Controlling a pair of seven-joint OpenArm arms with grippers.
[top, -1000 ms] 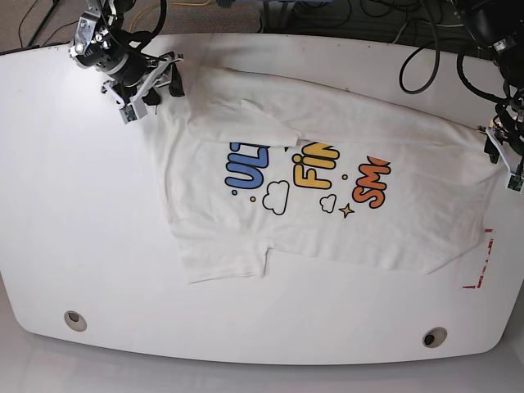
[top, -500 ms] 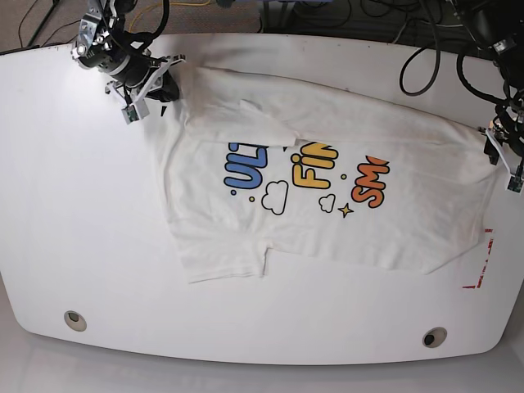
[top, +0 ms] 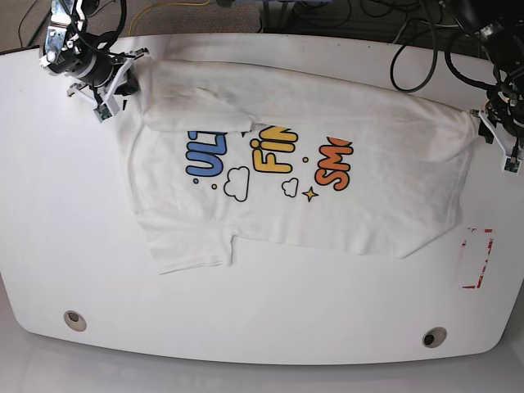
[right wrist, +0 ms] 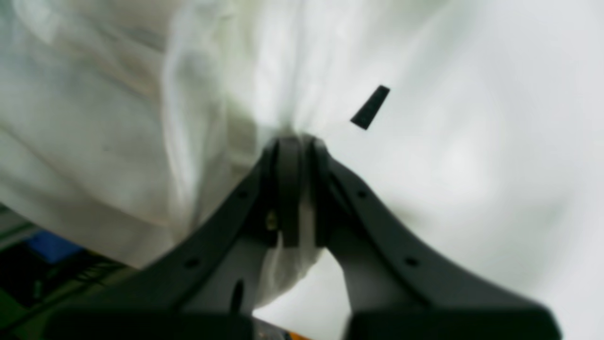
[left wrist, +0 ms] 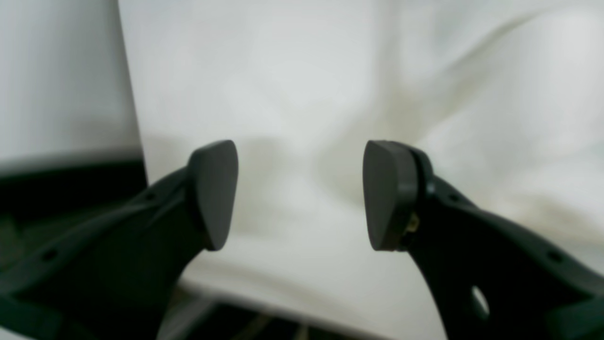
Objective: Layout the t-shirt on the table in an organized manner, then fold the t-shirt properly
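T-shirt (top: 327, 131): white, spread print-up across the far half of the table (top: 270, 327), blue, yellow and orange lettering plus small clouds and a star showing near its middle. Fabric mostly flat, with a folded flap lying over the top of the blue letters and a sleeve jutting toward the near edge on the base view's left. Right gripper (top: 110, 78): at the far corner on the base view's left, jaws pressed together on a bunched pinch of the t-shirt's edge, cloth gathered into tight pleats right at the pads (right wrist: 289, 189) in the right wrist view. Left gripper (top: 499, 135): at the opposite end of the garment, on the base view's right, jaws standing well apart, both dark pads (left wrist: 214, 193) clear of each other with white cloth lying between and beyond them; contact with the fabric not discernible from the blurred left wrist view. Red-and-white tape mark (top: 479, 258) near the table's edge on the base view's right, just beside the t-shirt's hem. Two round grommet holes (top: 75, 319) along the near edge, well apart.
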